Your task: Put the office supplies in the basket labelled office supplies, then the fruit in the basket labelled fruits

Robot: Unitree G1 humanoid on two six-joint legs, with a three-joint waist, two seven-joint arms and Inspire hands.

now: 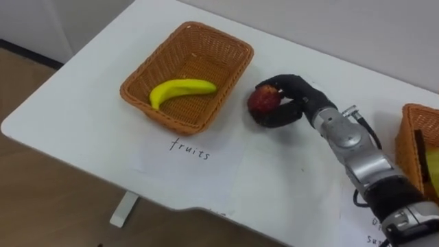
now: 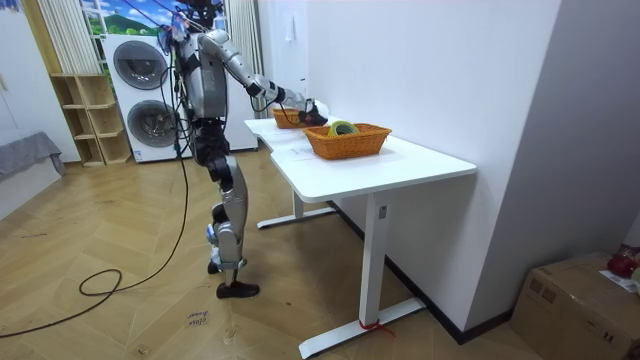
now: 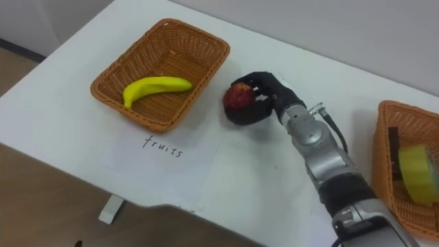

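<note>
Lying in the left basket (image 1: 206,51) is a banana (image 1: 181,90); just beside its right wall a red apple (image 1: 264,100) is clasped by the right hand (image 1: 298,95) above the table (image 1: 82,103); a yellow tape roll (image 3: 417,175) is seen in the right basket (image 3: 381,147).

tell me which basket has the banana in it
The basket on the robot's left, behind the paper label, holds the banana; the basket on its right holds a yellowish roll of tape instead.
</note>
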